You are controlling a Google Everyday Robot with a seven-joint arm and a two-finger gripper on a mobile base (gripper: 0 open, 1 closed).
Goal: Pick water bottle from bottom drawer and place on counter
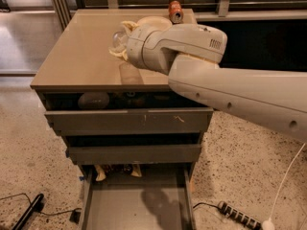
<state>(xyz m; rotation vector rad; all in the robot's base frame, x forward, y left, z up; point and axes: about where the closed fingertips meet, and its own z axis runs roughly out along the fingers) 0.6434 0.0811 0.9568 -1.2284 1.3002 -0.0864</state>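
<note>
The water bottle (117, 39) is clear and sits between the cream fingers (126, 27) of my gripper (120, 40), which is shut on it. The gripper holds the bottle just above the beige counter (76, 56), near its middle and towards the back. A faint reflection of the bottle shows on the counter below it. The bottom drawer (139, 202) is pulled open under the two upper grey drawers, and its flat grey floor is bare where it shows. My white arm reaches in from the right and casts a shadow into the drawer.
An orange-red soda can (175, 11) lies on its side at the counter's back edge, right of the gripper. Small items (115, 170) lie at the back of the bottom drawer. A power strip (238, 215) and cables (29, 210) lie on the speckled floor on either side.
</note>
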